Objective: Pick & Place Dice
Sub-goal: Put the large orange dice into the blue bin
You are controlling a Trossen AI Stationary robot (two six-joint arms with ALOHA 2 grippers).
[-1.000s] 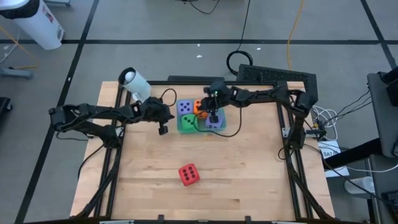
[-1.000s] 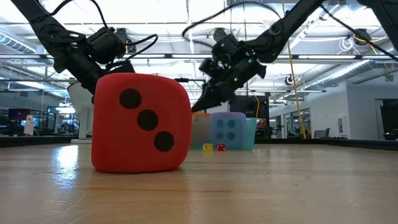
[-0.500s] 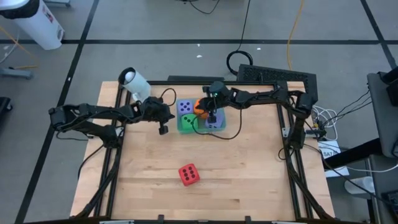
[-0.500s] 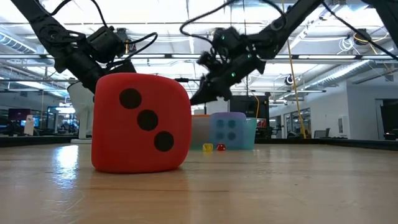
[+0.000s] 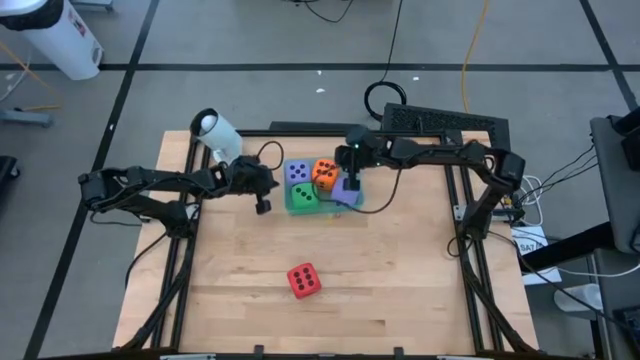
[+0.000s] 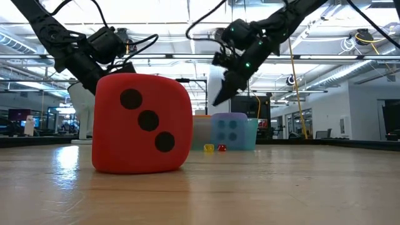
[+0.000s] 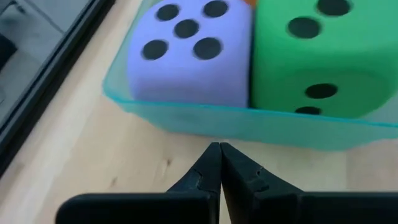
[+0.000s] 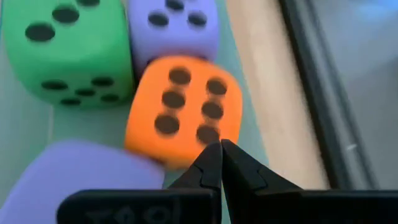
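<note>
Right pincer (image 5: 355, 184) has shifted off the purple die (image 5: 346, 194) (closed, empty)

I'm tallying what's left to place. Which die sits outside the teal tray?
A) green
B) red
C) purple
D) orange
B: the red die lies alone on bare wood near the table's front edge, while the green die, orange die and both purple ones sit in the teal tray.
</note>
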